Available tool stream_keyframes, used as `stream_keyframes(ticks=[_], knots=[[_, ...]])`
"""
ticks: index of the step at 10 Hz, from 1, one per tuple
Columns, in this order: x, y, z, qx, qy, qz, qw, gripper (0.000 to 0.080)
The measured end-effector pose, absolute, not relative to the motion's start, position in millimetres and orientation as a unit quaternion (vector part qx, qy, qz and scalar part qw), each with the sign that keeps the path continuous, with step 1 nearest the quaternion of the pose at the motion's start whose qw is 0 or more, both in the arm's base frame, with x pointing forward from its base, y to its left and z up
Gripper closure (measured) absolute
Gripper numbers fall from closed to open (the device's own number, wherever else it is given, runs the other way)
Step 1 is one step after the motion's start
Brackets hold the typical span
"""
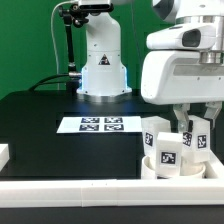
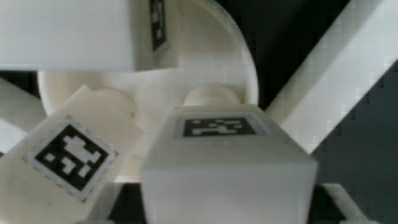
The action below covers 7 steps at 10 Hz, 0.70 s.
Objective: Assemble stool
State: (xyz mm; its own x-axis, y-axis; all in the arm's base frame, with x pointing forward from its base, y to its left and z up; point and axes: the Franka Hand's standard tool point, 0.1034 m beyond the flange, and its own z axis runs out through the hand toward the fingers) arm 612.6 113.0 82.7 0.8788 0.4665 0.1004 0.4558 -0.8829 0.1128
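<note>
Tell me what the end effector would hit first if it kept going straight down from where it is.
The end effector is shut on a white leg. Straight below, that leg would probably meet the round seat first, though depth is unclear.

The arm (image 1: 100,60) is glossy white, built of rounded, swollen shells that narrow toward a cone-shaped base ringed by a flared silver metal collar. A small dark mark sits on the front of that base. Black joint rings and a pale cable show near its top, beside a thin black upright post. Close to the camera, the wrist (image 1: 180,65) is a bulky white housing with soft rounded corners and a silver metal collar above it. Below hangs the gripper (image 1: 190,122) with 2 slim pale fingers
</note>
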Motion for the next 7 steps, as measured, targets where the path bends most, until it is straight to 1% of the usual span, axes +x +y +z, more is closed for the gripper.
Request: stream_keyframes(ticks=[2, 6, 7], knots=[[612.5, 111.3, 82.4, 0.984, 0.160, 0.065, 0.036, 0.0462], [616.7, 85.9, 81.7, 0.997, -0.036, 0.069, -0.011, 0.0459], [617.1, 81.9, 81.3, 0.995, -0.069, 0.068, -0.013, 0.0459]])
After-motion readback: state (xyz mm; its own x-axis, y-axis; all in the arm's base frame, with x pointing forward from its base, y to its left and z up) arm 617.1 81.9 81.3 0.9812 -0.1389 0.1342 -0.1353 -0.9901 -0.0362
